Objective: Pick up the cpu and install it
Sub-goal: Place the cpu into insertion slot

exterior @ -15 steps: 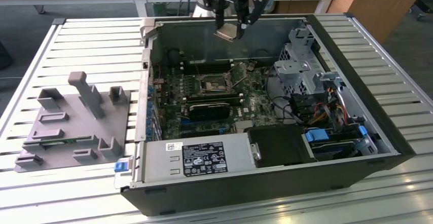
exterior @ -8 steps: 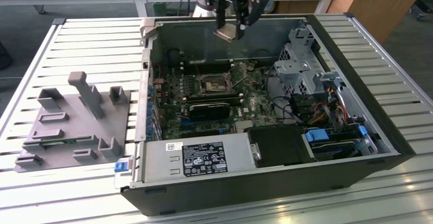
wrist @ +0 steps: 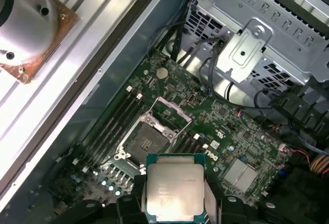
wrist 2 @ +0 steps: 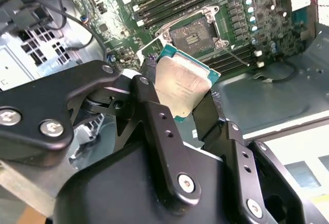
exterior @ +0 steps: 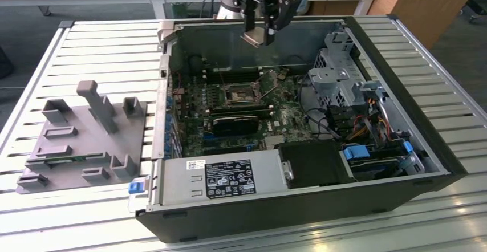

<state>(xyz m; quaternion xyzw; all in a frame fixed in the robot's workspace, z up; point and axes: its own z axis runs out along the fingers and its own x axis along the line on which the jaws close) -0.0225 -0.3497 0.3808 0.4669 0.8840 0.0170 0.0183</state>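
The pincer (exterior: 263, 34) is clamped on the cpu (wrist: 175, 190) well above the empty socket (wrist: 146, 143): pickup looks done, installing remains.

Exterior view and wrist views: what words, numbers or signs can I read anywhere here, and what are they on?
No text reads clearly.
Power supply label: print and symbols, too small to read.
cpu top, held by the end effector: faint engraving, too blurred.
Motherboard: tiny markings, unreadable.
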